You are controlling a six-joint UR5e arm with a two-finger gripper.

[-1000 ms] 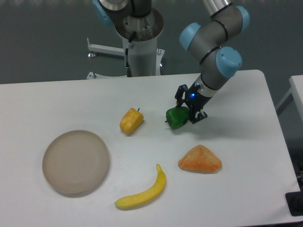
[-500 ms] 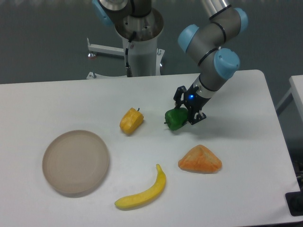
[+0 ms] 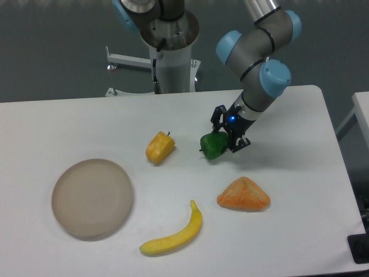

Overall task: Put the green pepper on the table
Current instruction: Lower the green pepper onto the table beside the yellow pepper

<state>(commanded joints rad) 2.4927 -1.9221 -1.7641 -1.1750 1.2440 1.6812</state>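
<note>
Just right of the table's middle, the green pepper [image 3: 214, 145] sits low against the white top, pinched between the black fingers of your gripper [image 3: 226, 133], whose jaws press on its right side. You cannot tell from this angle whether the pepper's underside touches the surface or hangs a little above it; a faint shadow lies beneath it. A small blue light glows on the gripper body just above the pepper.

From the pepper, your arm [image 3: 258, 63] climbs toward one o'clock, grey tubes and pale-blue joint caps folding back above the far edge of the table [image 3: 300, 144]. At nine o'clock from the pepper, near but apart, lies the yellow-orange pepper [image 3: 159, 147], stem pointing up and to the right. At five o'clock, a short way off, rests an orange wedge-shaped piece [image 3: 243, 195], broad and low. At seven o'clock, farther out, a banana [image 3: 174, 234] curves along the near part of the table, its tip turned toward the pepper. Well apart at eight o'clock, the round beige plate [image 3: 92, 197] lies flat near the left edge. Beyond the table's far edge, at eleven o'clock, stands the arm's white pedestal [image 3: 172, 60] against a dark grey floor.
</note>
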